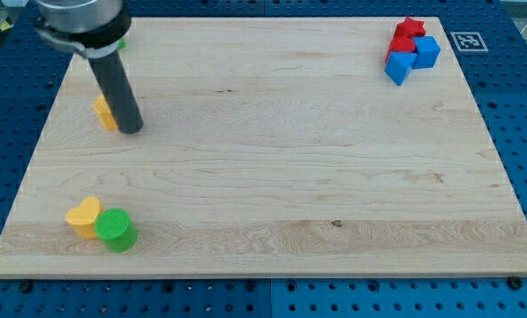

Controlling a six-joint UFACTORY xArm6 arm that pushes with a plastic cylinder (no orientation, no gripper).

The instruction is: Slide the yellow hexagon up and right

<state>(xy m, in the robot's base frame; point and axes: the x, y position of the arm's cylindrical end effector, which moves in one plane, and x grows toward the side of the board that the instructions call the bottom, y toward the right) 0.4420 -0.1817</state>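
Note:
The yellow hexagon (104, 112) lies near the board's upper left and is partly hidden behind my rod. My tip (131, 130) rests on the board touching or just off the hexagon's lower right side. A green block (121, 41) peeks out at the view's top left, mostly hidden behind the arm.
A yellow heart (83, 216) and a green cylinder (116, 230) sit together at the lower left. Two red blocks (406, 35) and two blue blocks (413, 58) cluster at the upper right corner. The wooden board (281, 159) lies on a blue perforated table.

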